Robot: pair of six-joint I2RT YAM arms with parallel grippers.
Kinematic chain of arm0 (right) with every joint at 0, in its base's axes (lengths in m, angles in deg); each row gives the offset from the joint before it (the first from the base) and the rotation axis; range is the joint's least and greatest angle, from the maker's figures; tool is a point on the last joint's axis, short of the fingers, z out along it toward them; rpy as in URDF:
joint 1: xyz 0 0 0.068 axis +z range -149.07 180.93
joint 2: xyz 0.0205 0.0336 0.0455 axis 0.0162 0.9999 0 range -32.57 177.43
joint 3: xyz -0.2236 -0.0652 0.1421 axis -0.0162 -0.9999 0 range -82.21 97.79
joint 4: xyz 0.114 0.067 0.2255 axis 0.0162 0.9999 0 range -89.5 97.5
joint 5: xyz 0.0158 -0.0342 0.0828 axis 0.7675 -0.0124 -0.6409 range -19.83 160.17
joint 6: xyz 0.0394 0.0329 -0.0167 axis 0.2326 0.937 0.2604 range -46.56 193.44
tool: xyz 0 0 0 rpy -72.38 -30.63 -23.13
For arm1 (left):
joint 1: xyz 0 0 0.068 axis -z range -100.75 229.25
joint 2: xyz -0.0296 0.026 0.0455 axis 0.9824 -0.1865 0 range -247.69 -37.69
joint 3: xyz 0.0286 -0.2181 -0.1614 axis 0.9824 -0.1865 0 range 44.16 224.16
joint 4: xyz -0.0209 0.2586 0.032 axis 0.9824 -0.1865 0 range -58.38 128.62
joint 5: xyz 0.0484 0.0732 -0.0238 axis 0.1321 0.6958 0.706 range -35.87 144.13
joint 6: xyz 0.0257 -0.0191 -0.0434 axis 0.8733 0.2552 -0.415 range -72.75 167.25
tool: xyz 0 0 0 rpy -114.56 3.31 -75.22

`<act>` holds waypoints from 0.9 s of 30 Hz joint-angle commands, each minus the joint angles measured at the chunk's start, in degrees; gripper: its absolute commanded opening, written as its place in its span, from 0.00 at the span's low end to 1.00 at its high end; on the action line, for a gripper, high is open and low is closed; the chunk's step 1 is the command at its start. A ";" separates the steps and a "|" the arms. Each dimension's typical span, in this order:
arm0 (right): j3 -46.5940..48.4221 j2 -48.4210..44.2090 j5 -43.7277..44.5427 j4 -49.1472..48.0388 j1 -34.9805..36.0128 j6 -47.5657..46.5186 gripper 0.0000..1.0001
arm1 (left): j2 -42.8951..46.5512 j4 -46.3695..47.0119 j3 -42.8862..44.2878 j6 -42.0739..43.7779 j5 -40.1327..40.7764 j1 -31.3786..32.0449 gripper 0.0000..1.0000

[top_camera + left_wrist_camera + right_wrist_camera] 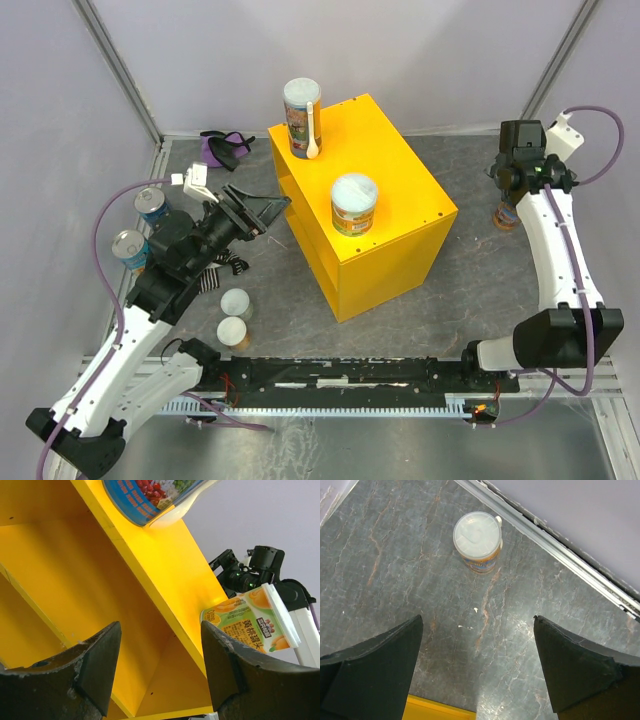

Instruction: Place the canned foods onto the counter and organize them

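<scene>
The yellow counter (400, 170) stands mid-table, its hollow side facing left. On its top stand a tall colourful tube (300, 115) with a white spoon leaning on it and a green-and-orange labelled can (355, 203). Two blue-labelled tins (152, 203) (130, 247) and two pale-lidded tubs (236, 303) (232, 332) stand on the table to the left. My left gripper (262, 210) is open and empty at the counter's hollow side (125, 595). My right gripper (477, 650) is open and empty above an orange tub (477, 534) that stands on the table at the far right (505, 214).
A purple cloth (225, 147) lies at the back left corner. A striped black-and-white cloth (215, 272) lies under my left arm. A metal rail (560, 555) edges the table just behind the orange tub. The counter's corner (435, 711) shows below my right fingers.
</scene>
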 commanded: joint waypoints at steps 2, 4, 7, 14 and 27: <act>-2.47 1.92 1.11 -6.71 -0.52 3.44 0.99 | 1.75 4.14 -1.89 3.74 0.37 -0.39 0.72; -2.44 3.53 1.68 -7.61 -0.53 3.12 0.99 | 2.05 4.65 -2.53 4.47 0.79 -0.42 0.72; -2.07 6.44 2.99 -8.63 -0.54 2.30 0.99 | 2.34 5.87 -3.89 4.98 0.98 -0.43 0.72; -2.32 11.57 6.95 -11.22 -0.59 0.69 0.99 | 3.20 8.18 -7.27 5.52 0.92 -0.49 0.72; -2.07 19.05 10.02 -13.02 -1.61 2.95 0.99 | 0.58 11.78 -8.56 7.70 0.43 -0.43 0.72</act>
